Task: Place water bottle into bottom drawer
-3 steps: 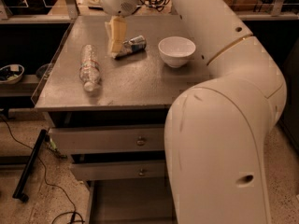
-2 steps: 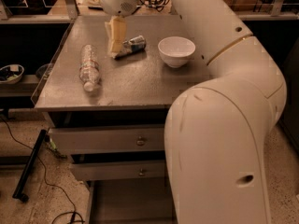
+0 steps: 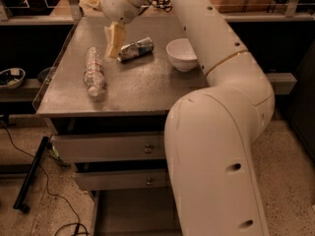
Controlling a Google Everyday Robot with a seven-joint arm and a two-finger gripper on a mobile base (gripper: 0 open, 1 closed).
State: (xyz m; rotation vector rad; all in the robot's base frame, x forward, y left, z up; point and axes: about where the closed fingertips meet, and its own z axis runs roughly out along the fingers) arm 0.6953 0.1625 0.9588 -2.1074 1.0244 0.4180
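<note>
The water bottle (image 3: 93, 73) lies on its side on the left part of the grey metal table top (image 3: 147, 90), with its white cap toward the front edge. My gripper (image 3: 114, 41) hangs over the table just right of the bottle's far end, between the bottle and a crushed silver-blue can (image 3: 135, 49). It holds nothing that I can see. The bottom drawer (image 3: 130, 210) stands pulled out below the two knobbed drawers, and my arm hides its right part.
A white bowl (image 3: 181, 53) stands on the table right of the can. Two knobbed grey drawers (image 3: 110, 147) (image 3: 123, 180) sit closed under the top. My large white arm (image 3: 216, 146) fills the right foreground. Black cables (image 3: 29, 181) lie on the floor at left.
My gripper has edged slightly left toward the bottle. The bottle, can and bowl have not moved.
</note>
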